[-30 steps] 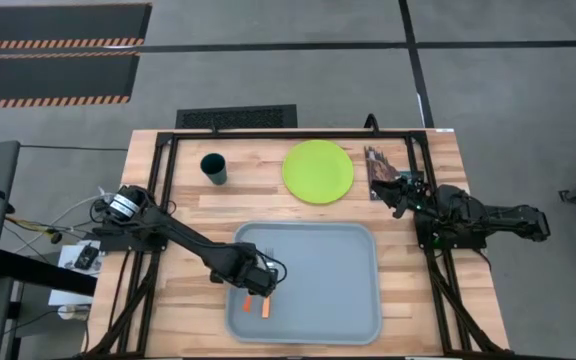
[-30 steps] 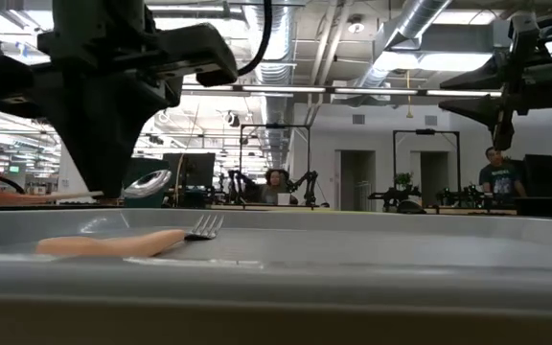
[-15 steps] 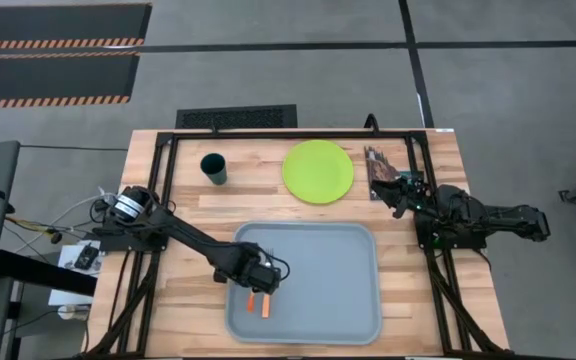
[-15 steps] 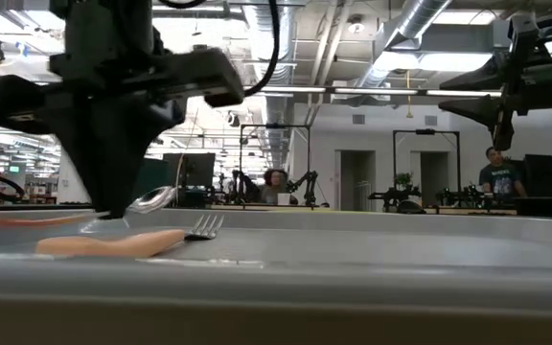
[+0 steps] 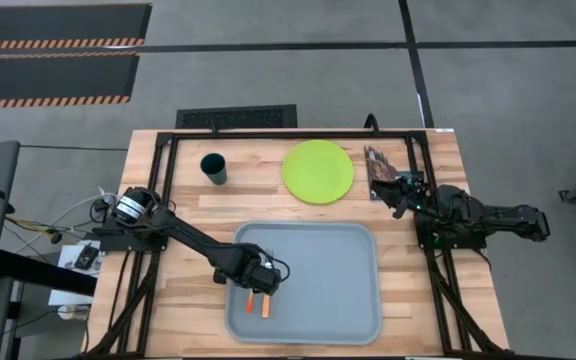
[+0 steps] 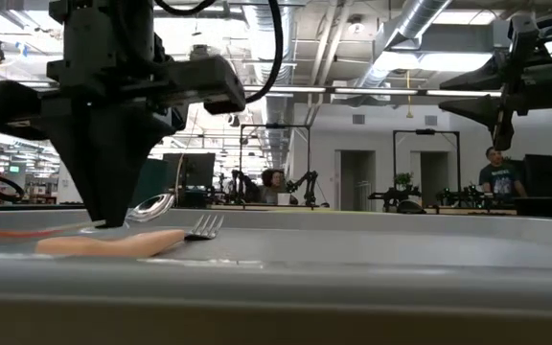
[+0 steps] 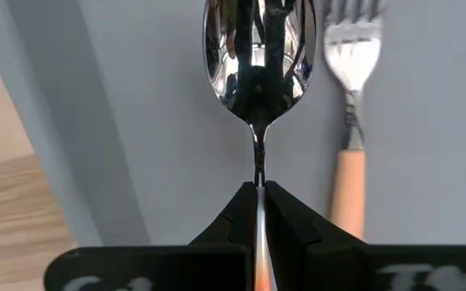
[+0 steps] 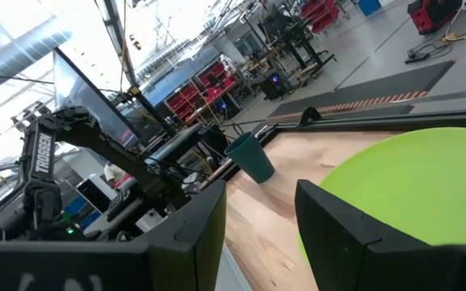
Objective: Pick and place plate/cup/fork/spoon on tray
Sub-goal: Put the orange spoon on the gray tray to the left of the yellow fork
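My left gripper (image 5: 259, 281) is over the left part of the grey-blue tray (image 5: 338, 300), shut on the orange-handled spoon (image 7: 257, 56). The spoon's orange handle (image 5: 251, 303) sticks out toward the near edge. The fork (image 7: 350, 97) lies flat on the tray floor beside the spoon, and its orange handle shows in the high view (image 5: 266, 308). The lime-green plate (image 5: 318, 171) and the dark teal cup (image 5: 213, 168) stand on the table beyond the tray. My right gripper (image 5: 393, 195) waits open and empty, to the right of the plate. My left gripper pinches the spoon between its two fingers at the thin neck (image 7: 259, 198), where the metal meets the orange handle. The fingers come from above, one on each side of the spoon. The spoon is held low over the tray floor, bowl (image 6: 151, 206) a little raised. Whether the handle touches the tray, I cannot tell.
A black frame (image 5: 168, 190) runs along the table's left, far and right sides. The tray's right half (image 5: 338, 270) has free room. In the low view, people (image 6: 496, 177) show in the room behind the table.
My left gripper has gone down toward the tray floor with the spoon, staying shut on it. The spoon has sunk beside the fork and shifted slightly toward it. The fork has stayed where it was.
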`<control>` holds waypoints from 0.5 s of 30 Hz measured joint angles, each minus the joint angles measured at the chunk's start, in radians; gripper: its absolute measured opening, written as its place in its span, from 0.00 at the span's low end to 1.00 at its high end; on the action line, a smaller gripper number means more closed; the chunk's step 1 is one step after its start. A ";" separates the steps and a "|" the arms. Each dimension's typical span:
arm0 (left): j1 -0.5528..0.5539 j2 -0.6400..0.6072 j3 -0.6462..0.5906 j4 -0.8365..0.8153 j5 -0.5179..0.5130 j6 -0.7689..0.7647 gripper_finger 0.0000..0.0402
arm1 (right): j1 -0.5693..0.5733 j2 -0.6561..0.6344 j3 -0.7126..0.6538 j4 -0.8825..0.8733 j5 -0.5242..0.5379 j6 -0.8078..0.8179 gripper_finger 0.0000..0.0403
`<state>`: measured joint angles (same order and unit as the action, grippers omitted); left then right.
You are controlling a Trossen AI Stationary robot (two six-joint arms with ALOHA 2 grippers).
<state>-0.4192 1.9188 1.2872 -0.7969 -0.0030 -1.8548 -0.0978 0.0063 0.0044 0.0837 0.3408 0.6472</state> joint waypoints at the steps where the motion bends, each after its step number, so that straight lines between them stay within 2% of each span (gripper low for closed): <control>1: 0.001 0.001 -0.001 -0.001 0.000 -0.001 0.00 | 0.000 0.000 0.000 0.000 0.000 0.000 0.43; 15: 0.003 0.009 0.000 -0.001 -0.008 -0.014 0.00 | 0.000 0.000 0.000 0.000 0.000 0.000 0.43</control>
<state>-0.4160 1.9280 1.2869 -0.7982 -0.0114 -1.8683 -0.0978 0.0063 0.0047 0.0833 0.3408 0.6468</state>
